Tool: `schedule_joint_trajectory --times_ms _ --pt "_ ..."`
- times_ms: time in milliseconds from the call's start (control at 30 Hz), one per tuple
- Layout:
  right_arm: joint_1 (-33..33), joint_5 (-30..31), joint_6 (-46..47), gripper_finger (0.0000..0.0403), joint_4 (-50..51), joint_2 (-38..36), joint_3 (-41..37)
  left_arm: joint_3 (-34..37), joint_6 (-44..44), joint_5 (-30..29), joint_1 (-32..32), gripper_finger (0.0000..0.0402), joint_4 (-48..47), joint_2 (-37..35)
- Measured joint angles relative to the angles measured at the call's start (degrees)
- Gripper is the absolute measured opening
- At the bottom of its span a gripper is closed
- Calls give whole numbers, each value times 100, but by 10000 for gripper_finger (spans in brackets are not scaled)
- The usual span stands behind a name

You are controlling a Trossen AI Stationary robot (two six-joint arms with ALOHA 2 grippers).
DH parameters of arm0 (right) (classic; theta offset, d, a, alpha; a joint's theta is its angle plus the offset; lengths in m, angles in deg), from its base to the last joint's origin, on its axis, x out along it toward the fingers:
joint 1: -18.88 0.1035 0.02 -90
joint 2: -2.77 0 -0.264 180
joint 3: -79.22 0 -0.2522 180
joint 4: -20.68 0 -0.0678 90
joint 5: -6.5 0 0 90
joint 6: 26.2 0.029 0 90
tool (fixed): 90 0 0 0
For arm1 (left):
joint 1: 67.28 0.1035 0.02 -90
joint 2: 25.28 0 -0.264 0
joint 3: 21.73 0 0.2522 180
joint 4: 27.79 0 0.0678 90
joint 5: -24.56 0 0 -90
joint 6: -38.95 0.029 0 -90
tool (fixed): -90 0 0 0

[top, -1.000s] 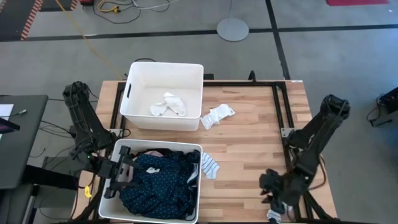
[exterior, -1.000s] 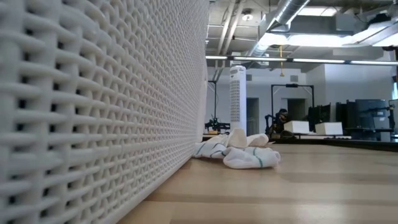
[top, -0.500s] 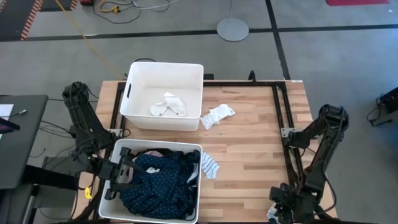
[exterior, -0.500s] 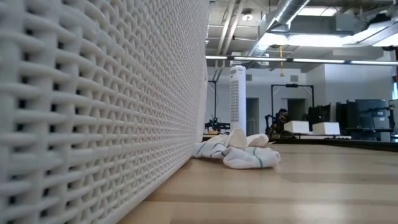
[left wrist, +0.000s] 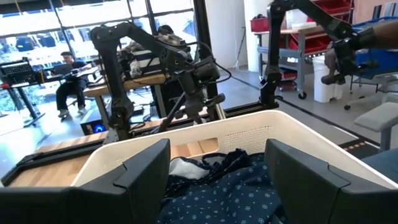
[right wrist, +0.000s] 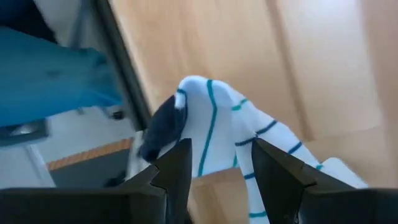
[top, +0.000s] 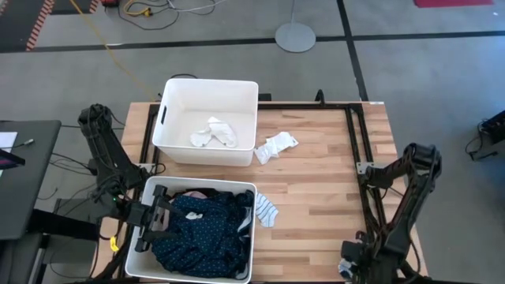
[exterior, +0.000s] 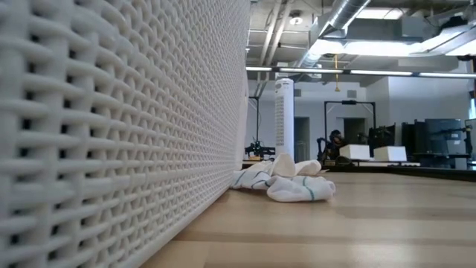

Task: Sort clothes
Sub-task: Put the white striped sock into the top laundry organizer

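My left gripper (top: 155, 217) (left wrist: 217, 158) is open over the left rim of the near white bin (top: 245, 237), above a navy dotted piece (top: 201, 233) (left wrist: 230, 193) lying in it; a bit of pale pink (top: 193, 194) shows beneath. My right gripper (top: 352, 268) (right wrist: 221, 155) is open at the table's near right edge, just above a white sock with teal stripes and a navy end (right wrist: 217, 121) (top: 344, 273), which lies half over that edge. Its fingers touch nothing that I can see.
The far white bin (top: 170, 118) holds white socks (top: 213, 134). A white sock (top: 276, 146) (exterior: 286, 182) lies on the table beside it. A striped sock (top: 266, 211) lies beside the near bin. The near bin's wall (exterior: 111, 134) fills the low view's left. Bare wood lies between.
My right gripper has gone toward the table's near edge and down, and now stands over the striped sock at the near right corner. The arm has stretched out further as it went.
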State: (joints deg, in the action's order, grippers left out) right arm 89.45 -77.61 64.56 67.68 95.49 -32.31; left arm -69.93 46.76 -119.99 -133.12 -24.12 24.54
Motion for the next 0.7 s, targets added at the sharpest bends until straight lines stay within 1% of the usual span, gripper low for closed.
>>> schedule_joint_trajectory --times_ms 133,300,500,700 --pt "-61 2 -308 178 444 77 293 0 -20 0 0 259 0 0" --pt "-90 141 -523 167 1213 73 707 0 -16 0 0 259 2 0" --pt "-92 164 -564 165 1380 134 777 0 -32 0 0 259 -14 0" --pt "-92 149 -679 166 1406 473 770 0 -105 0 0 259 -128 4"
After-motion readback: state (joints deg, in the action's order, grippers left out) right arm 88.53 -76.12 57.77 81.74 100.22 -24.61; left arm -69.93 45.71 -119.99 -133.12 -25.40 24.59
